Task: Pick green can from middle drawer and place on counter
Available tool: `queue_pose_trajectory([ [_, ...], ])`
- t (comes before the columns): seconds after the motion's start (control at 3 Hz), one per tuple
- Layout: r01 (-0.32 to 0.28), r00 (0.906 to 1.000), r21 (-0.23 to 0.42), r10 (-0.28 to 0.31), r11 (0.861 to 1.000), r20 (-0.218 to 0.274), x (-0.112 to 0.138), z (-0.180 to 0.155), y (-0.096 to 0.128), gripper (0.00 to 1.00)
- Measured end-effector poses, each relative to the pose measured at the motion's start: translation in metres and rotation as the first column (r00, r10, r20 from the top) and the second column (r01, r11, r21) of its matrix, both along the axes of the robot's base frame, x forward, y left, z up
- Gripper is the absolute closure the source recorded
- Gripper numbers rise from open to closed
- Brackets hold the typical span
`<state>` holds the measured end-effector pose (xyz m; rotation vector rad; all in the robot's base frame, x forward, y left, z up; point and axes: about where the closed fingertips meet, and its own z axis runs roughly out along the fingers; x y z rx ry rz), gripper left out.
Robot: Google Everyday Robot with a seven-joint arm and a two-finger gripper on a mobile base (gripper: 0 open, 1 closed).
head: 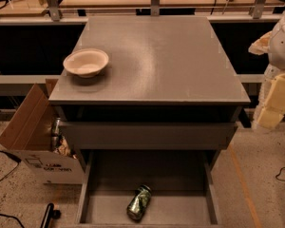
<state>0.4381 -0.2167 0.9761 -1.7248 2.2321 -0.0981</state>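
Down in the open drawer (180, 208), near its front and slightly left of centre, the can (138, 203) lies on its side on the grey floor, touching no wall. Above it, another drawer (147, 135) shows only its plain front panel. A pale bowl (86, 62) sits upright on the left part of the counter (161, 56). Off the counter's right side, at the frame's edge, hangs the gripper (271, 112), well apart from the can; it is open. A cardboard box (23, 122) stands on the floor to the left.
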Motion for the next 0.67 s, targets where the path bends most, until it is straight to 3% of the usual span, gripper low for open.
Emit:
queue_pose_trajectory([
  [0.67,-0.021,0.9998,-0.014,0.021,1.000,-0.006,0.0009,-0.0039,0.0064,0.00],
])
